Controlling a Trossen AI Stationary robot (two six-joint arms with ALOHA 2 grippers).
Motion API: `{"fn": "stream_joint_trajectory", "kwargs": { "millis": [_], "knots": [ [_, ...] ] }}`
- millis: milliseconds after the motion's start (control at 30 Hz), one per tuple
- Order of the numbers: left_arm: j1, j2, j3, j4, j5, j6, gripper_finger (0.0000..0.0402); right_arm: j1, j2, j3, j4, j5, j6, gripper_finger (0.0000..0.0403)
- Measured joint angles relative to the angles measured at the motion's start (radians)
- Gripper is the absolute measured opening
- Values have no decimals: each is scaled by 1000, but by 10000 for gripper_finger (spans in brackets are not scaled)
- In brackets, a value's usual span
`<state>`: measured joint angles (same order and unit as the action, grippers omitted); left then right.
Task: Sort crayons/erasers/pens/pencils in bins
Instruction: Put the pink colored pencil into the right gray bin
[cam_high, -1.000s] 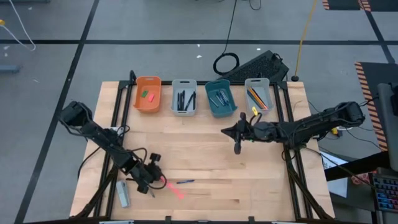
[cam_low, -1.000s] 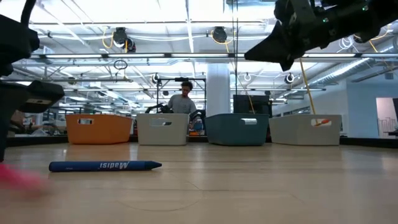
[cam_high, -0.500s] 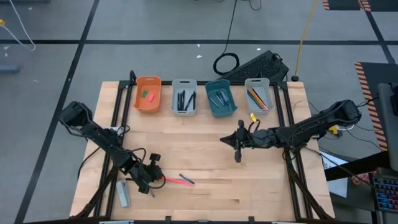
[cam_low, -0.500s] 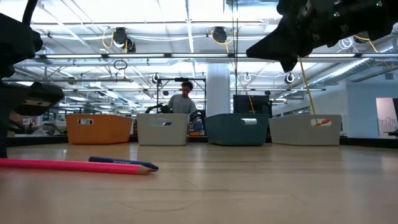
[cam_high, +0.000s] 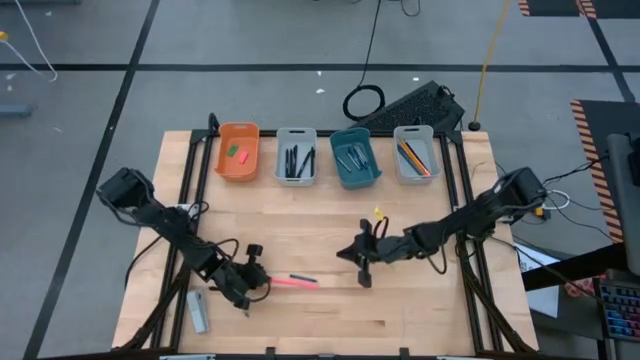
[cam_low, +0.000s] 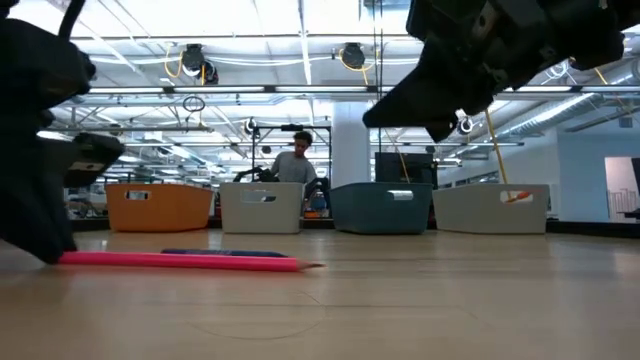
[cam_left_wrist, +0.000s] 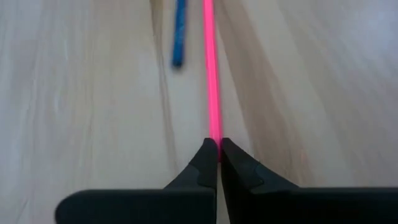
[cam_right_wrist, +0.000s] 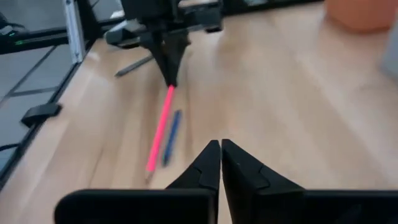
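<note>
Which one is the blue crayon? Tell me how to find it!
Look at the wooden table, near its front edge, where the left hand pinches a long pink pencil. The blue crayon lies right alongside that pencil, shorter, darker and held by nothing.

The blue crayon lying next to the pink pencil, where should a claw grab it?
Grab the blue crayon around its middle, coming straight down from above. It lies flat on the table, close beside the pink pencil that the left claw pinches, so one finger probably must slip into that narrow gap.

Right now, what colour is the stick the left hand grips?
Bright pink pencil, clearest in the left wrist view, pinched by the left hand.
</note>
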<state>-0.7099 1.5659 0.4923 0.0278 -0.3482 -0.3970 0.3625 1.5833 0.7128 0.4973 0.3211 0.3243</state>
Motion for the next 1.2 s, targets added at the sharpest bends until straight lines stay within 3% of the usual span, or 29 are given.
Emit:
{"fn": "stream_joint_trajectory", "kwargs": {
  "millis": [267, 500, 633, 1200],
  "knots": [
    [43, 144, 4, 285, -3, 26, 3, 46, 83, 37, -25, -12, 68, 51],
    [82, 180, 4, 361, -20, 21, 1, 91, 139, 160, -256, -29, 109, 127],
    [102, 189, 4, 374, -20, 17, 0, 107, 186, 180, -264, -98, 156, 159],
    [163, 190, 4, 384, -16, 7, 0, 127, 248, 179, -313, 22, 51, 131]
  ]
}}
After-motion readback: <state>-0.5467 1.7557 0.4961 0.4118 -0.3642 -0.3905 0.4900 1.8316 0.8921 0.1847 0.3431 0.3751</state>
